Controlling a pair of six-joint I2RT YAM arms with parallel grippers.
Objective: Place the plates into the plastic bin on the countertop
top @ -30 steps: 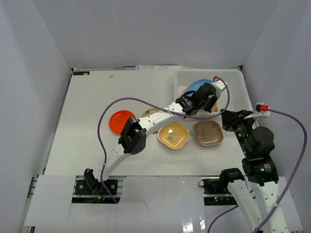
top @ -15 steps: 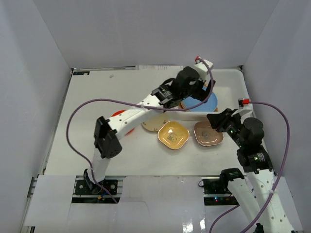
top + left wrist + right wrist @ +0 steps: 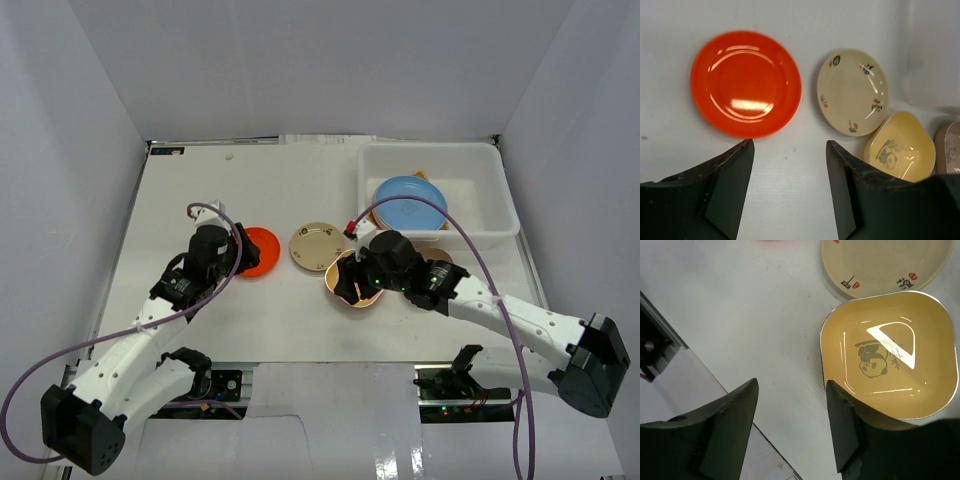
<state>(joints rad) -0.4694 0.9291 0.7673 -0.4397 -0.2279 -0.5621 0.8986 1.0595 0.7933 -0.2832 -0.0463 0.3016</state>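
An orange-red plate, a cream plate and a yellow rounded-square plate lie on the countertop. A pinkish-brown plate is mostly hidden behind my right arm. The white plastic bin at the back right holds a blue plate on top of other plates. My left gripper hangs open just short of the orange-red plate. My right gripper is open at the yellow plate's left edge, nothing between its fingers.
White walls close in the countertop on three sides. The countertop's near edge runs well short of my right gripper. The cream plate lies right beyond the yellow one. The bin's wall shows at the upper right of the left wrist view.
My left arm swung back from the bin to the orange-red plate, leaving the blue plate in the bin. My right arm reached in over the yellow plate and its gripper opened.
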